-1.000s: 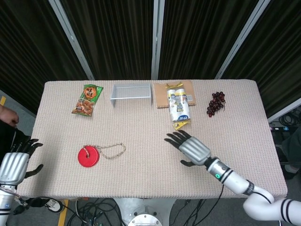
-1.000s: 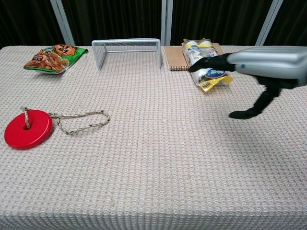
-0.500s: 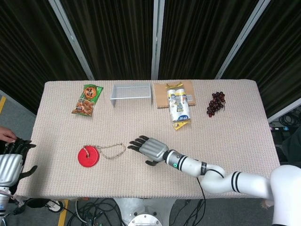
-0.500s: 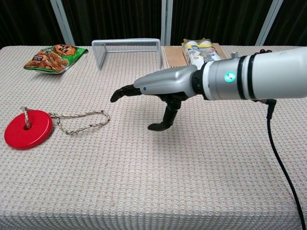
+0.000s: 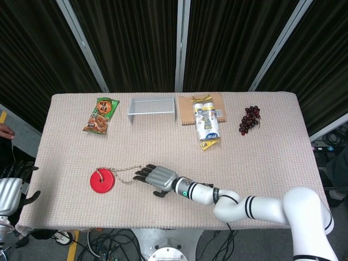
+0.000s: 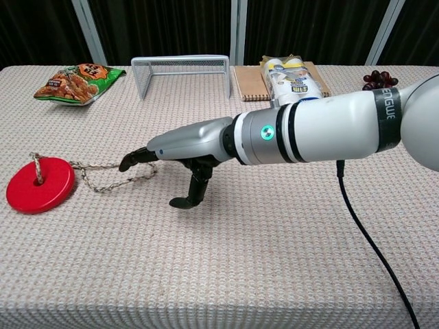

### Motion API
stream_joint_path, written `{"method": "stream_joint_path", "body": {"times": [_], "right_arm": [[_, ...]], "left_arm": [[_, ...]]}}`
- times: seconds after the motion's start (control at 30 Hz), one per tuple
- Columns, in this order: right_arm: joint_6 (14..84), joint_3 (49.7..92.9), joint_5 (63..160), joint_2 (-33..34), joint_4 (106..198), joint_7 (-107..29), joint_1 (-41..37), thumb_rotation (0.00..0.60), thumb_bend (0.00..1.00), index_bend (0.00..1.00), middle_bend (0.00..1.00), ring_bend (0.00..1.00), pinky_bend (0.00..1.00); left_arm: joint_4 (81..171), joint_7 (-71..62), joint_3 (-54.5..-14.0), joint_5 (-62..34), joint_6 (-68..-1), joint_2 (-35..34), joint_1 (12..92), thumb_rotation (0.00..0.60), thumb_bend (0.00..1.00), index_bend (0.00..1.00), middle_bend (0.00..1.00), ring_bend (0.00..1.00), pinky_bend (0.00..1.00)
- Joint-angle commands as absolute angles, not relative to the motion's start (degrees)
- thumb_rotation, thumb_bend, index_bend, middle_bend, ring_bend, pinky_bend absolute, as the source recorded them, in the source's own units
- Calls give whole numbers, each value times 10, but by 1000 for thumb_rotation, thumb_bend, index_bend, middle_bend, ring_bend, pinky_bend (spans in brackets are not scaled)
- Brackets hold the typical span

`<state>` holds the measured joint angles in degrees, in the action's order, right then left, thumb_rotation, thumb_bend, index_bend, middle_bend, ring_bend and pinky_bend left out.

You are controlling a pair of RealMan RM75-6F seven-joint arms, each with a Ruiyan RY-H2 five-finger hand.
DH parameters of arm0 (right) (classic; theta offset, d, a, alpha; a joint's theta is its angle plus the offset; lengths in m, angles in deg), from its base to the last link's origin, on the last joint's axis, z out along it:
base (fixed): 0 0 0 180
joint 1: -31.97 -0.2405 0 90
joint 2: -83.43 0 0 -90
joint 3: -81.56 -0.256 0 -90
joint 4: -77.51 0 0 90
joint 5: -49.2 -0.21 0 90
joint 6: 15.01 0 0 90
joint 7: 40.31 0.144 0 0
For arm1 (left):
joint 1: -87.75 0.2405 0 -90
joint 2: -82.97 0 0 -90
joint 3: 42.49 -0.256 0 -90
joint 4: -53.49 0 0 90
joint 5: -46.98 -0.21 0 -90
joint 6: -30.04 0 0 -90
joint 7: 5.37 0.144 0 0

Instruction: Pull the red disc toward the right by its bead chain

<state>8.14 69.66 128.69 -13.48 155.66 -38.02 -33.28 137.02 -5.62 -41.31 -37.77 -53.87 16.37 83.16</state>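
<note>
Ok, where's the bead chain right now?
In the head view the bead chain lies on the table's front left, running right from the red disc to the right hand, whose fingers reach its loop end.

Silver right hand (image 6: 188,140), black fingers (image 6: 134,159)

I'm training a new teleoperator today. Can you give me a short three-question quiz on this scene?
1. True or false: the right hand is gripping the bead chain.
2. Which lies nearest the red disc? A grapes B snack bag C notebook
3. Fill in: the wire rack stands between the snack bag and the ____.

Key: 1 false, its fingers are spread over the chain's loop end; 2 B; 3 notebook.
</note>
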Motion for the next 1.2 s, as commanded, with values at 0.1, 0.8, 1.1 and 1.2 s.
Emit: {"method": "stream_joint_path", "body": {"times": [0.1, 0.8, 1.1, 1.2], "right_arm": [[79, 707, 1284, -143, 1543, -374, -342, 600, 379, 0, 28, 0, 0], [81, 724, 1279, -161, 1519, -320, -355, 600, 404, 0, 154, 0, 0], [95, 722, 1286, -156, 1518, -285, -352, 600, 455, 0, 364, 0, 0], [98, 719, 1285, -154, 1516, -279, -353, 600, 473, 0, 415, 0, 0]], "left_arm": [[1368, -60, -413, -375, -540, 166, 835, 600, 190, 286, 183, 99, 165], [1359, -70, -411, -375, -544, 167, 840, 600, 190, 288, 183, 99, 165], [1355, -75, -412, -375, -543, 165, 841, 600, 190, 288, 183, 99, 165], [1354, -77, -411, -376, -543, 165, 841, 600, 190, 289, 183, 99, 165]]}}
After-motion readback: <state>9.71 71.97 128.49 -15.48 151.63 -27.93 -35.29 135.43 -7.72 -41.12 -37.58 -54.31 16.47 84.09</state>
